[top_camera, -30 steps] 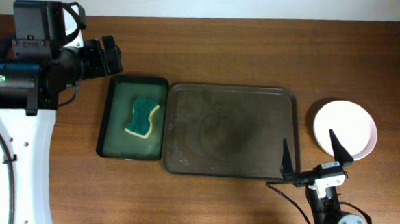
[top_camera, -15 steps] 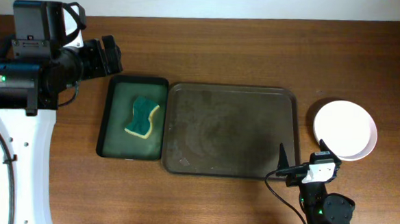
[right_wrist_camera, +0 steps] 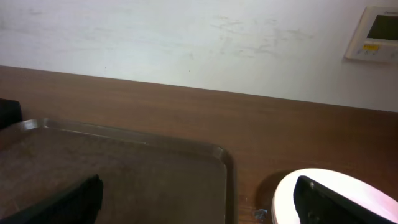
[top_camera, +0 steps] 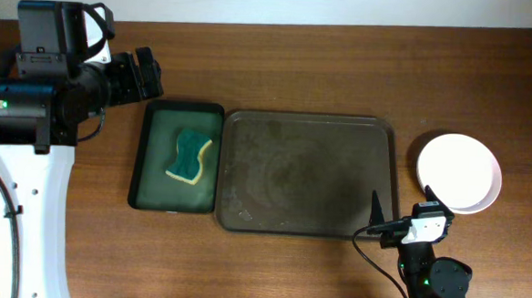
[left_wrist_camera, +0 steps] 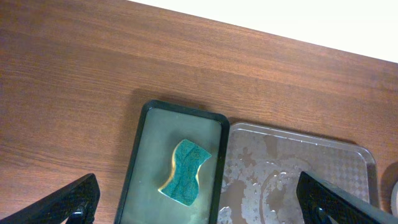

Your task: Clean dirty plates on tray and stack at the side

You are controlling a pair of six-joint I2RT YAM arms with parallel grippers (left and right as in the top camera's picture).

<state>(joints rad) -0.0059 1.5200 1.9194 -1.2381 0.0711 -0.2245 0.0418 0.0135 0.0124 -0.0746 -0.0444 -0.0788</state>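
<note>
Overhead, the plates (top_camera: 458, 172) lie stacked on the table just right of the wet-streaked tray (top_camera: 307, 174). Touching its left side, a green tray (top_camera: 151, 166) holds a sponge (top_camera: 189, 157). Both pincers gape wide, holding nothing: the right gripper (top_camera: 402, 193) by the tray's near right corner, the left gripper (top_camera: 146, 73) beyond the green tray.

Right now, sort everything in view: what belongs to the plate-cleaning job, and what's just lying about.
Job: white plates, brown tray, sponge.
Lying about: green tray under the sponge, wall panel.
</note>
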